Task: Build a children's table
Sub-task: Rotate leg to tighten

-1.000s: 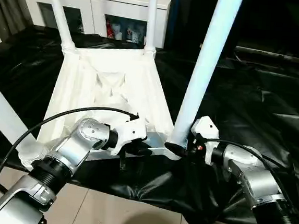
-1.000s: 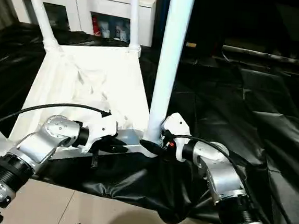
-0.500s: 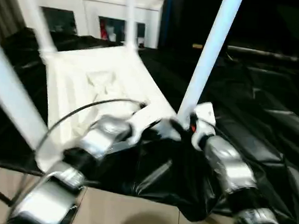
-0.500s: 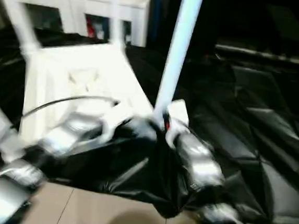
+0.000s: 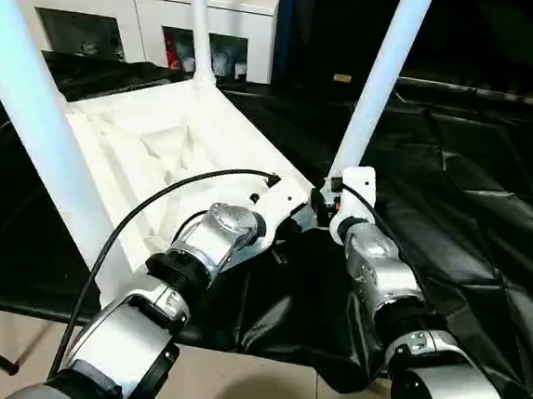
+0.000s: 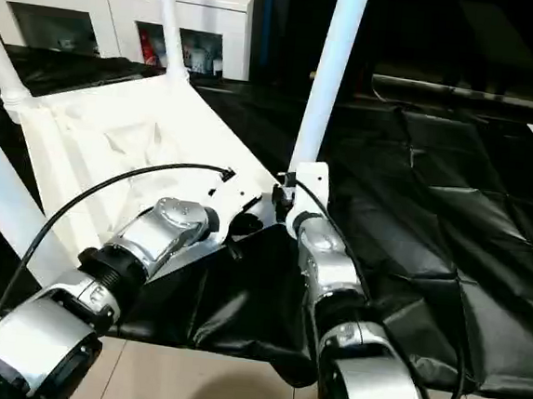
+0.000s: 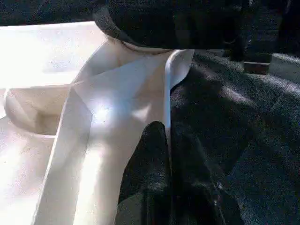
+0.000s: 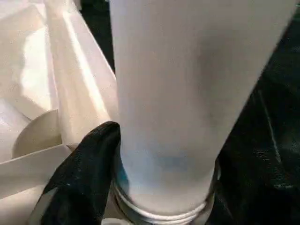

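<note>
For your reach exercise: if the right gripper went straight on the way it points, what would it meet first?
The right gripper would meet the leg at its base; it already stands between the jaws.

A white cabinet [image 5: 153,3] stands behind crumpled black sheeting [image 5: 471,208].

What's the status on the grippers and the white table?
Left gripper shut on white ribbed plastic tabletop rim. Right gripper around the near white tubular leg at its base. Tabletop upside down on black plastic sheet, legs up. Nothing in the way.
</note>
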